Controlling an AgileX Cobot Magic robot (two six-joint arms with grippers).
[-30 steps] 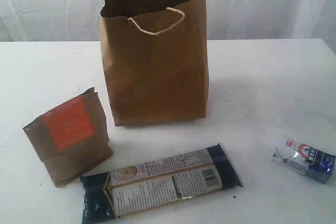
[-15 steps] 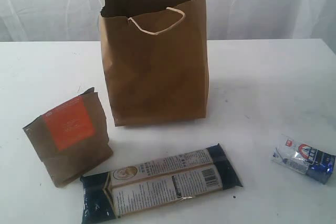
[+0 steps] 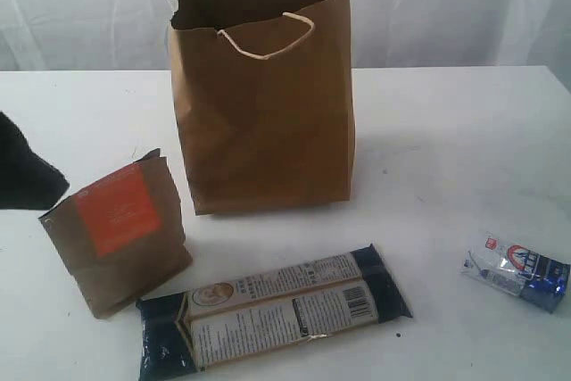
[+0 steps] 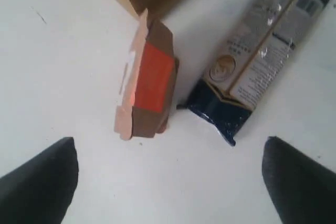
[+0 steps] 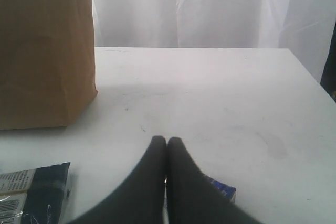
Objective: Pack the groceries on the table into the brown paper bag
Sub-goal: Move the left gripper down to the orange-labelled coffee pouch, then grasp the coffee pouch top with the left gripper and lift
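— What hangs in the background?
— A white curtain [image 3: 428, 6], falling in soft vertical folds across the whole far side, from left to right
— Is it plain?
— Plain white, with brighter and greyer bands where the folds run
— Anything else?
— The right wrist view shows a dark strip [image 5: 331, 72] just beside the curtain; too little of it shows to tell what it is
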